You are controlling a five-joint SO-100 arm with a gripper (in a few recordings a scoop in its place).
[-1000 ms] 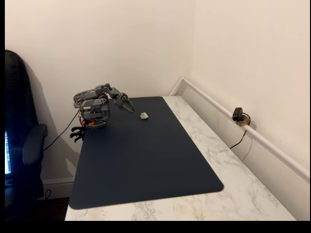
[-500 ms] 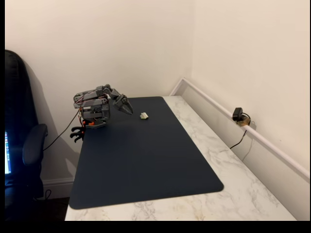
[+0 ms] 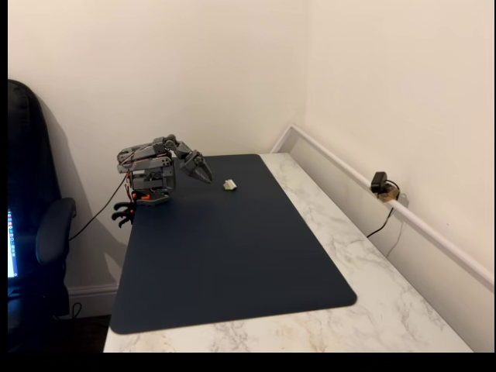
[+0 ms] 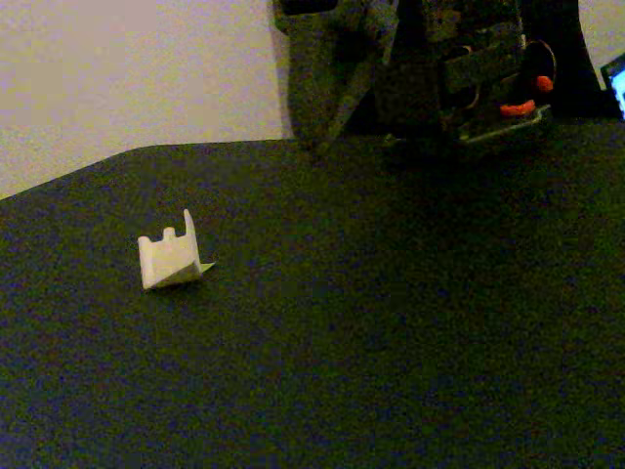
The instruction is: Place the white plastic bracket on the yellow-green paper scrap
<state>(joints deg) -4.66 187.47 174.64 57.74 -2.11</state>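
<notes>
Fixed view from the front: one grey arm folded at the far left corner of the dark blue mat point(image 3: 225, 248) on the marble-pattern worktop point(image 3: 349, 256). Claw point(image 3: 203, 172) hangs just above the mat near its far edge, tip pointing right, holding nothing; fingers look close together, but too small here to tell how far open. One white plastic bracket point(image 3: 230, 184), tiny angular off-white piece, lies on the mat just right of the claw tip, not touching it. One small black camera point(image 3: 380, 184) sits on the white rail by the right wall, cable hanging down. No readable writing.

Low fixed view: bracket point(image 4: 172, 261) stands on the mat, well apart from the arm base. A thin yellow-green paper scrap point(image 4: 206, 268) pokes out at its lower right edge, touching it. Claw point(image 4: 327, 117) points down at the mat's far edge, empty; opening unclear.
</notes>
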